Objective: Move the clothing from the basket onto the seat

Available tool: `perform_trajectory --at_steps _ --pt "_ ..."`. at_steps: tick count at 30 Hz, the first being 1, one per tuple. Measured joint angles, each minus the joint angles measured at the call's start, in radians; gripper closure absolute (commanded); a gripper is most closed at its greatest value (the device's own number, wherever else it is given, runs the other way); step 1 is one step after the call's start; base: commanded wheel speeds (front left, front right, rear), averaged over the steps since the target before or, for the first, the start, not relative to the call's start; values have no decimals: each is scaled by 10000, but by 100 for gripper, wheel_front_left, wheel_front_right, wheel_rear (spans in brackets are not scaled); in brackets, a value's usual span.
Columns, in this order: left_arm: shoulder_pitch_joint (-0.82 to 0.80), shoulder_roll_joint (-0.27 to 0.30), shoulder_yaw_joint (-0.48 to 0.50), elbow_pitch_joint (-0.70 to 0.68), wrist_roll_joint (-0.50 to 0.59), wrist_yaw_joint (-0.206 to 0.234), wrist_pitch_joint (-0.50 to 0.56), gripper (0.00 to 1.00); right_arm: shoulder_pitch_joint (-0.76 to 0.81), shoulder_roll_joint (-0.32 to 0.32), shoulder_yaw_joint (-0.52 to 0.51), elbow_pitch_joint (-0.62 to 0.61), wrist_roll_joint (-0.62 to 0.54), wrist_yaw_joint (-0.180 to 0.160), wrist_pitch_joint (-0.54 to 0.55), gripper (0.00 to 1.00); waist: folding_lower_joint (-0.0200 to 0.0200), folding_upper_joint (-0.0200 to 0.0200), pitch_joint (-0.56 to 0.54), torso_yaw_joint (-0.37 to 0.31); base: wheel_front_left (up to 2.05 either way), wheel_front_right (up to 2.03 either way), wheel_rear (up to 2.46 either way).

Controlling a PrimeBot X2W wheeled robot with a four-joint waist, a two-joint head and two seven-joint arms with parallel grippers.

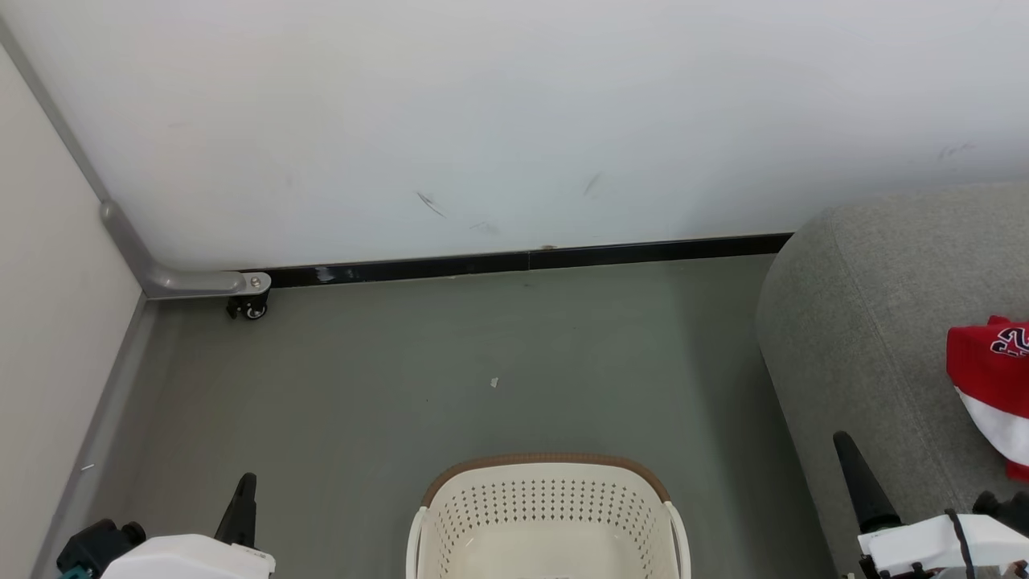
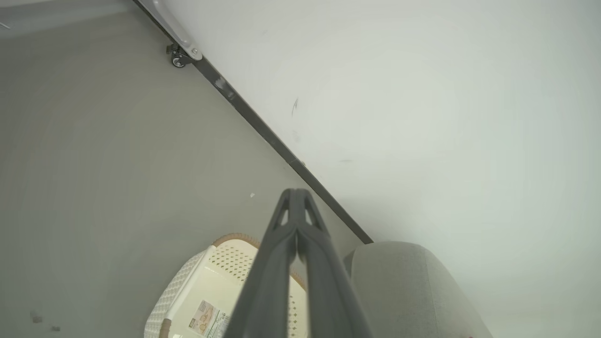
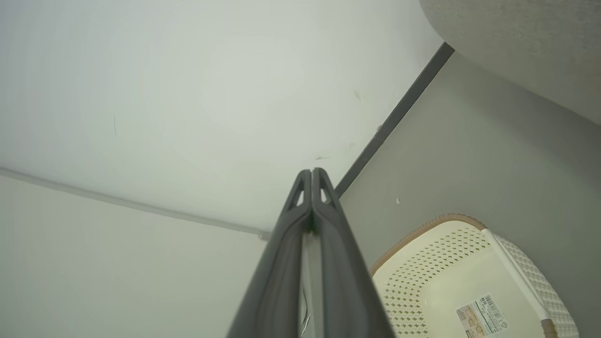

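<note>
Grey floor (image 1: 482, 362) under a white wall (image 1: 514, 121): my left gripper (image 1: 248, 482) and right gripper (image 1: 842, 444), both clenched on nothing, flank the bare-looking basket (image 1: 547, 461) at bottom centre, while the red clothing (image 1: 985, 378) lies on the seat (image 1: 868, 322) at the frame's right edge, up-right of the nearer right gripper.

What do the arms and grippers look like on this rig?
Both alike: left gripper and right gripper have long dark grey fingers tapering to points, triangular cut-outs near tips. White wrist housings; black cable over the right one; black, teal-trimmed joint by the left.
</note>
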State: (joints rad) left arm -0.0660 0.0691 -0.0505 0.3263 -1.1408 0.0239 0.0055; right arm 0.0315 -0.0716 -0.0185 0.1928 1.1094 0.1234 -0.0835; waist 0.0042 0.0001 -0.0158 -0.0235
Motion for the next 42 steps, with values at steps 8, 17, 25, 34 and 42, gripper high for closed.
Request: perform_trajectory --at_steps 8,17,25,34,42 --pt "-9 -63 284 -73 -947 -332 213 100 -245 -77 -12 127 1264 0 234 100 -26 0 74 53 0 0 0" --pt "-44 -132 629 -169 -2073 -667 506 100 -398 -198 -21 276 2667 0 445 100 -32 0 123 111 0 0 0" --pt "-45 -270 932 -228 -3106 -995 740 100 -545 -236 -31 437 3917 0 683 100 -35 0 150 164 0 0 0" --pt "-52 -334 1277 -313 -4213 -1336 1028 100 -718 -290 -42 535 5340 0 936 100 -35 0 176 224 0 0 0" --pt "-55 -355 1392 -343 -4533 -1469 1091 100 -825 -337 -56 627 5806 0 1014 100 -36 0 182 238 0 0 0"
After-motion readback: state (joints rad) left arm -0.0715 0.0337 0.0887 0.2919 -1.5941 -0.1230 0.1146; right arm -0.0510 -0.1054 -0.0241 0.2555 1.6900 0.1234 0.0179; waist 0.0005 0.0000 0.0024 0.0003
